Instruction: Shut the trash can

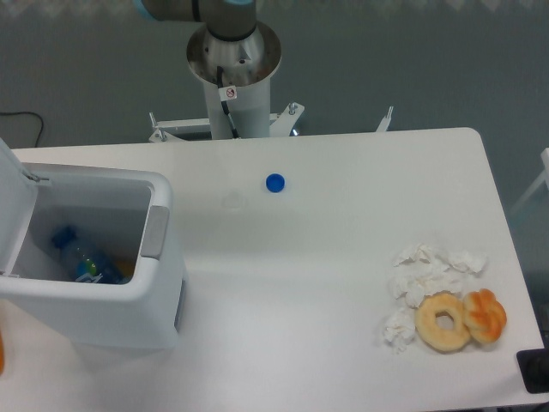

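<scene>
You are seeing only the arm's base at the top of the view: a grey column rising from its mount behind the tabletop, with a blue-ringed joint cut off by the top edge. The rest of the arm is reaching out of the picture, and the hand is not showing anywhere, so you cannot tell whether it is open or closed, or whether it is touching anything.

The bin is sitting at the left edge of the tabletop, partly cut off by the frame. It is standing open: its lid is tilting up at the far left, and the grey latch tab is lying on the right rim. Inside you are looking at a bottle with a blue cap and something orange beside it.

A blue cap is lying near the back middle of the tabletop, well apart from the bin. At the front right, crumpled tissues are lying in a loose cluster, with a ring doughnut touching them and a glazed pastry just beside it.
</scene>
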